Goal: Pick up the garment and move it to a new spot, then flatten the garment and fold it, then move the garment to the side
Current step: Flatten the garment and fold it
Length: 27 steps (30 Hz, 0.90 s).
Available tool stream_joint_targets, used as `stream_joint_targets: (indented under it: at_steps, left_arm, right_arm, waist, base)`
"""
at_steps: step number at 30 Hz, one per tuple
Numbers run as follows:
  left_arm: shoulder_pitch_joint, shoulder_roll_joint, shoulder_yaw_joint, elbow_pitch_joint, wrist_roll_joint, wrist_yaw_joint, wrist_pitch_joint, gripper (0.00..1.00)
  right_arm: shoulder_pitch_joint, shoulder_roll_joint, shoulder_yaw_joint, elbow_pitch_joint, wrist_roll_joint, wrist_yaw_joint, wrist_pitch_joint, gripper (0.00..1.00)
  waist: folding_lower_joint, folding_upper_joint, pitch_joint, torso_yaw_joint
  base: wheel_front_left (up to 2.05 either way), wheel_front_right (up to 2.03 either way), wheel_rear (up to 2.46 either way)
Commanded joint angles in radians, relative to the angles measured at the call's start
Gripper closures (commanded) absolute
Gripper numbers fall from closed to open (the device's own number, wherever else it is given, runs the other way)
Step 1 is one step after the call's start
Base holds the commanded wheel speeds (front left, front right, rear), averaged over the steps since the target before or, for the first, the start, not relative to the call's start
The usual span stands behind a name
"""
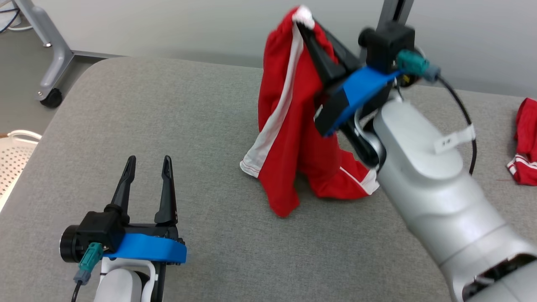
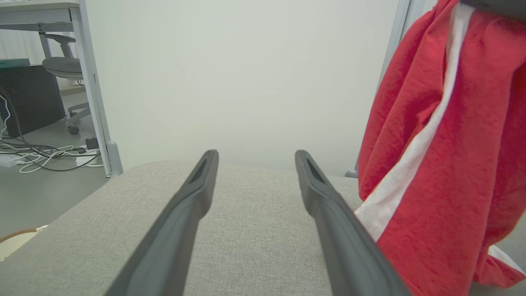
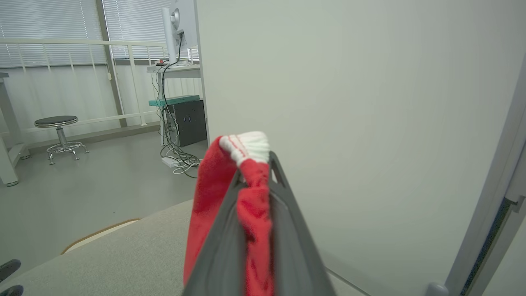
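**Garment (image 1: pixel 289 126) hangs pinched in our right gripper (image 1: pixel 303 23)**

We hold the garment, a pair of red shorts with white side stripes, up by its white ribbed waistband (image 3: pixel 245 146). The right gripper's two fingers are pressed together on a bunched fold of it. The cloth drapes down over the middle of the grey padded table (image 1: pixel 168 105). Its lower edges seem to rest on the pad, though the head view is too steep for us to be sure. Our left gripper (image 1: pixel 149 161) hovers well above the table at the near left, jaws wide apart and holding nothing, clear of the cloth.

We judge the fabric light, thin and limp. It will sag, twist and fold on itself, but it is unlikely to slip or tear. One pinch at the waistband leaves it bunched. To flatten it, we would take a second hold with the left gripper, on the waistband's other end or on a leg hem (image 1: pixel 251 165), and stretch it between two points.

The right wrist view shows the grip itself, with red cloth squeezed between the fingers and white elastic poking past the tips. The left wrist view shows the white stripe (image 2: pixel 411 164) running down the hanging cloth, off to that gripper's right. The head view adds a second red piece (image 1: pixel 524 142) lying at the table's right and a white basket (image 1: pixel 16 155) beyond its left edge.
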State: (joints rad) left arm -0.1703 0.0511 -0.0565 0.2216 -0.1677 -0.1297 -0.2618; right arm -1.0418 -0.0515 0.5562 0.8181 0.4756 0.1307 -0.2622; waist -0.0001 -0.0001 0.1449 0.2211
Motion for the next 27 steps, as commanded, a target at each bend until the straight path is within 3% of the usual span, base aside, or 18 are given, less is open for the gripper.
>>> stream_joint_targets:
  at_steps: [1, 5, 16, 24, 25, 26, 27]
  left_arm:
    - [0.005, -0.001, -0.001, -0.004, -0.005, 0.000, -0.004, 0.00]
    - [0.021, -0.001, -0.010, -0.002, -0.007, 0.001, -0.004, 0.00]
    - [0.039, -0.001, -0.035, -0.002, -0.002, 0.003, -0.004, 0.00]
    - [0.061, -0.001, -0.038, -0.004, 0.006, 0.003, -0.004, 0.00]
    - [0.064, -0.001, -0.037, -0.003, 0.007, 0.003, -0.004, 0.00]
    - [0.067, -0.001, -0.035, 0.000, 0.008, 0.003, -0.004, 0.00]
    - [0.070, -0.001, -0.033, 0.001, 0.010, 0.003, -0.004, 0.00]
  right_arm:
    - [0.044, -0.001, -0.004, -0.001, 0.006, 0.000, -0.003, 1.00]
    - [0.174, -0.028, -0.033, -0.020, 0.025, 0.000, -0.003, 1.00]
    - [0.618, -0.112, -0.242, -0.178, 0.022, 0.000, -0.003, 1.00]
    - [0.871, -0.073, -0.450, -0.288, -0.024, 0.000, -0.003, 1.00]
    - [0.886, -0.067, -0.451, -0.300, -0.031, 0.000, -0.003, 0.90]
    - [0.900, -0.062, -0.446, -0.309, -0.033, 0.000, -0.003, 0.35]
    - [0.908, -0.061, -0.450, -0.316, -0.032, 0.000, -0.003, 0.00]
  waist:
    - [0.0001, 0.0001, -0.004, -0.008]
    - [0.0001, 0.0001, -0.014, -0.033]
    - [0.0001, 0.0001, -0.034, -0.088]
    - [0.0001, 0.0001, -0.051, -0.111]
    - [0.0001, 0.0001, -0.052, -0.116]
    - [0.0001, 0.0001, -0.055, -0.121]
    - [0.0001, 0.0001, -0.056, -0.126]
  base:
    - [0.00, 0.00, 0.00]
    - [0.00, 0.00, 0.00]
    - [0.00, 0.00, 0.00]
    - [0.00, 0.00, 0.00]
    - [0.00, 0.00, 0.00]
    - [0.00, 0.00, 0.00]
    - [0.00, 0.00, 0.00]
